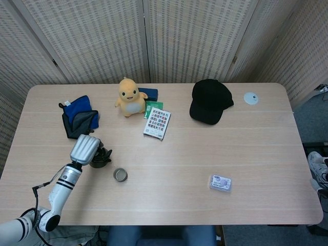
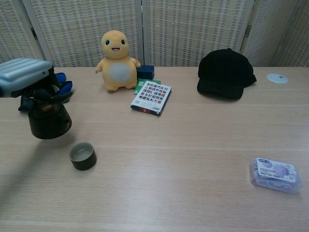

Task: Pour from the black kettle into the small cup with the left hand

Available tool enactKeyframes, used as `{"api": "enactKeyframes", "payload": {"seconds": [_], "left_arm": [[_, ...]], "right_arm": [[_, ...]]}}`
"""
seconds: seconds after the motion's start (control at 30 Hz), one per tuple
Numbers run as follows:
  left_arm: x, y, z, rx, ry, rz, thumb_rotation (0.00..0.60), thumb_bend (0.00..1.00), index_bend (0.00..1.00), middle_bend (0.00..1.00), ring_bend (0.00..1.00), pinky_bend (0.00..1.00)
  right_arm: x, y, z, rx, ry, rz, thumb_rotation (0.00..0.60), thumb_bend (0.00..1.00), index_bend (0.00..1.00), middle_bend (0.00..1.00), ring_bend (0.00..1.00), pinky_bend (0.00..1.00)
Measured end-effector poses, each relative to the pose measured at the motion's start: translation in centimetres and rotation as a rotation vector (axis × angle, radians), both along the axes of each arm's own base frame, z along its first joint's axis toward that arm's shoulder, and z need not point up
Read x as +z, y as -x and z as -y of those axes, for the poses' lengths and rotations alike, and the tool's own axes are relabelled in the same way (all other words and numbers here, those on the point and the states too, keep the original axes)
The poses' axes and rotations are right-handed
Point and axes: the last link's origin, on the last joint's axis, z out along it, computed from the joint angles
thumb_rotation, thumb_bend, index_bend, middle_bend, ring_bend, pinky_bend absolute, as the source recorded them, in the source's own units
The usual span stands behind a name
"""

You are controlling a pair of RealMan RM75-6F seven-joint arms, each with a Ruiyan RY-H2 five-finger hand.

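the dark fingers (image 2: pixel 46 94) of the left hand (image 2: pixel 26 77) are closed around the top handle of the round black kettle (image 2: pixel 49 121), which is gripped upright. whether the kettle base is touching the light wooden table (image 2: pixel 193 145) cannot be told. the small dark round cup (image 2: pixel 82 156) is set on the table just beside the kettle, toward the robot and to its right, apart from it. in the head view, the silver left hand (image 1: pixel 86 149) is seen over the kettle (image 1: pixel 100 160), with the cup (image 1: pixel 120 175) near. the right hand is not seen in either view. behind the kettle, a blue and grey folded cloth (image 1: pixel 79 120) is laid.
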Motion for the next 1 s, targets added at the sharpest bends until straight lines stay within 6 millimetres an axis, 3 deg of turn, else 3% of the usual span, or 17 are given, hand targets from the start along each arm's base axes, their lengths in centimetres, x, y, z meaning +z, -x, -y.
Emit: {"api": "enactKeyframes", "payload": {"seconds": [0.2,0.7,1.0], "left_arm": [[0.0,0.2,0.0,0.007,0.003,0.005,0.218,0.35,1.0,1.0,0.97,0.18],[-0.4,1.3,-0.2,0.04,0.004,0.019,0.095,0.18,1.0,1.0,0.96,0.16],[-0.7,2.2,-0.3,0.064,0.001,0.024,0.092,0.16,0.99,1.0,0.95,0.16]], "right_arm": [[-0.1,0.0,0.1,-0.002,-0.004,0.0,0.6,0.17,0.38,0.38,0.31,0.36],[-0.2,-0.1,0.1,-0.006,-0.008,-0.004,0.6,0.17,0.38,0.38,0.31,0.36],[-0.2,0.0,0.1,-0.011,-0.01,-0.005,0.6,0.17,0.38,0.38,0.31,0.36]]}}
